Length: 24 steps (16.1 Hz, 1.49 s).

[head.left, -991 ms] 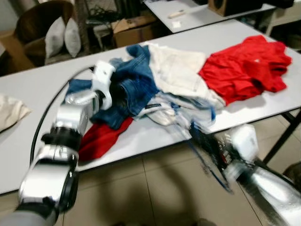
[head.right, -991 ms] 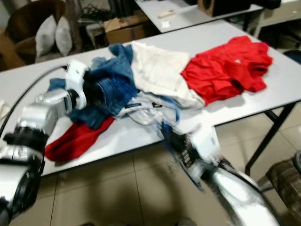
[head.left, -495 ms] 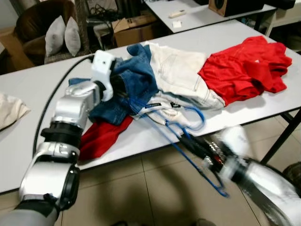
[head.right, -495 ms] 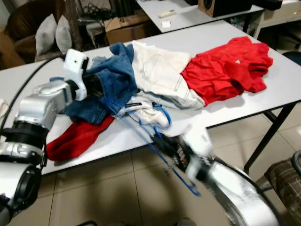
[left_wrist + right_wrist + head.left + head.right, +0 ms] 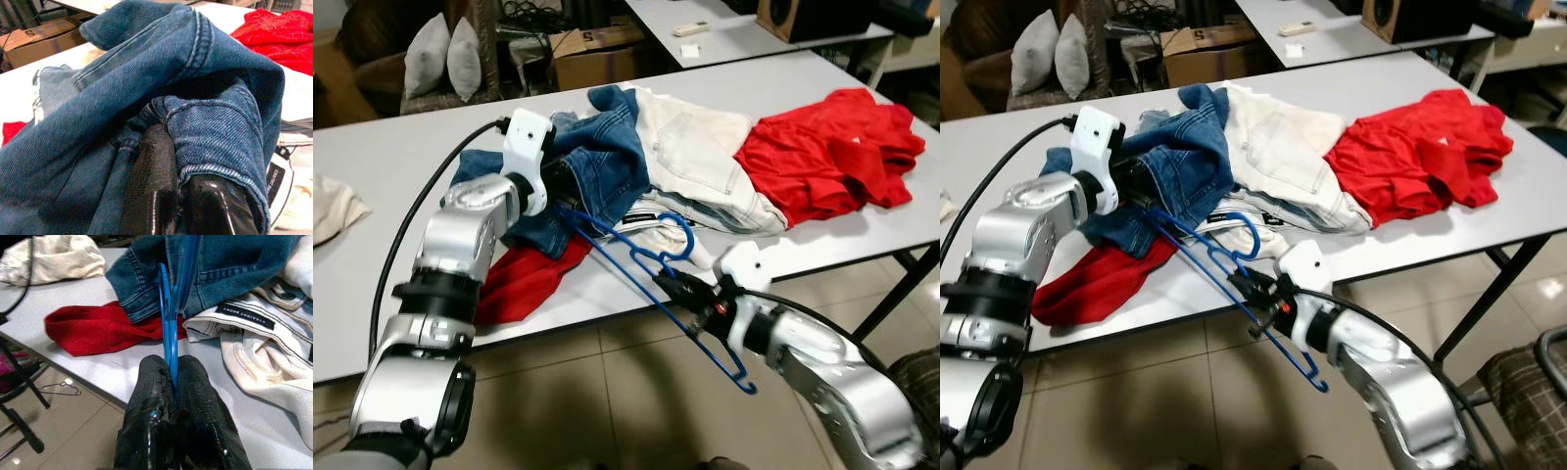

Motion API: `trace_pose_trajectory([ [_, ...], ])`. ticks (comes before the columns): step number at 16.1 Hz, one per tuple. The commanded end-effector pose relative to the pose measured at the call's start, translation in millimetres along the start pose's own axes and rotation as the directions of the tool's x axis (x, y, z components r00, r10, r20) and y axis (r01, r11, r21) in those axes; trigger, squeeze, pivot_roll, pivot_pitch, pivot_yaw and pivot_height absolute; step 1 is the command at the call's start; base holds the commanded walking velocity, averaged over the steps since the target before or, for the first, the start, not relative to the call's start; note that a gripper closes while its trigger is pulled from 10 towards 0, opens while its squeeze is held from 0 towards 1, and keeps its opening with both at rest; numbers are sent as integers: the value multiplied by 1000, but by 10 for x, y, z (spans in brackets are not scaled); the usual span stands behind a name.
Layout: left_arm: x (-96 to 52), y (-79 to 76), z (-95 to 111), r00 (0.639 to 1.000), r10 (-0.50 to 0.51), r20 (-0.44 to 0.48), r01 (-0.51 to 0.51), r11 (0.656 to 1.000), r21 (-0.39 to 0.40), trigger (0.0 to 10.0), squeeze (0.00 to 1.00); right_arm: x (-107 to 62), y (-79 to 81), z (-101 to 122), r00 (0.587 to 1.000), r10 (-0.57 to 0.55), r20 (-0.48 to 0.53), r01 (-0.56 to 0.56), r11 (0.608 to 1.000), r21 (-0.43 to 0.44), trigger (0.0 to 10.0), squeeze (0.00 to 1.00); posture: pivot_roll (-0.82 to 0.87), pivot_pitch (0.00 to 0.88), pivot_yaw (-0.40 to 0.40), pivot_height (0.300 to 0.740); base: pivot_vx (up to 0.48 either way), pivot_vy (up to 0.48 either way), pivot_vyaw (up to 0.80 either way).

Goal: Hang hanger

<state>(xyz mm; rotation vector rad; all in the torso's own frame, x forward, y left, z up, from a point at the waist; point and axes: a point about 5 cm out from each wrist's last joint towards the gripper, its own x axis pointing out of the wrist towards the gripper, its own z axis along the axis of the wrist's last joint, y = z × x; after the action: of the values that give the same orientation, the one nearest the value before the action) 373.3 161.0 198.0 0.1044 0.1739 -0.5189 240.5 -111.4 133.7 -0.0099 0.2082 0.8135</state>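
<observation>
Room: tiled floor [image 5: 636, 392] under your feet, a second table [image 5: 744, 24] behind, a cardboard box [image 5: 592, 54] and two grey pillows [image 5: 445, 57] at the far left.
Table [image 5: 382, 157]: long and white, running across your view; a heap of clothes lies on its middle and right.
Red garment [image 5: 832, 152]: spread at the right end of the heap.
White trousers [image 5: 695, 157]: in the middle, between the red garment and the jeans.
Jeans [image 5: 597, 162]: bunched at the left of the heap, partly over the white trousers.
Red cloth [image 5: 529, 279]: near the table's front edge, below the jeans.
Beige cloth [image 5: 333, 208]: alone at the table's far left, well apart from the heap.
Left gripper [image 5: 188, 196]: you have it pushed into the jeans; its fingers are pressed together on a fold of denim.
Right gripper [image 5: 172, 382]: at the table's front edge; your fingers are clamped tight on the hanger's wire.
Hanger [image 5: 651, 269]: blue wire, tilted; its upper end is in front of the jeans near your left gripper, its hook curls over the white trousers, and its lower end hangs past the table edge over the floor.
</observation>
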Motion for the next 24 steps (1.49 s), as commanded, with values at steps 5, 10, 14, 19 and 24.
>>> trace_pose_trajectory([
  [5, -126, 106, 54, 998, 67, 1, -66, 984, 164, 0, 0, -265, -239, 240, 941, -299, 160, 275, 948, 158, 10000, 0, -84, 0, 56, 740, 0, 0, 0],
  [10, -61, 54, 194, 999, 26, 44, -36, 966, 256, 0, 0, -351, -222, 313, 935, -295, 196, 269, 952, 146, 10000, 0, -112, 0, 81, 740, 0, 0, 0],
  [14, -2, 124, 373, 991, 86, 102, -119, 919, 376, 0, 0, -349, 9, 348, 973, -115, 200, 93, 989, 118, 10000, 0, -116, 0, 86, 740, 0, 0, 0],
  [19, 5, 251, 499, 991, 102, 88, -133, 834, 536, 0, 0, -443, 9, 329, 986, -61, 152, 48, 995, 87, 10000, 0, -116, 0, 86, 740, 0, 0, 0],
  [24, 26, 133, 448, 999, -27, 39, 2, 845, 535, 0, 0, -476, -204, 367, 963, -208, 173, 197, 977, 76, 10000, 0, -116, 0, 85, 740, 0, 0, 0],
])
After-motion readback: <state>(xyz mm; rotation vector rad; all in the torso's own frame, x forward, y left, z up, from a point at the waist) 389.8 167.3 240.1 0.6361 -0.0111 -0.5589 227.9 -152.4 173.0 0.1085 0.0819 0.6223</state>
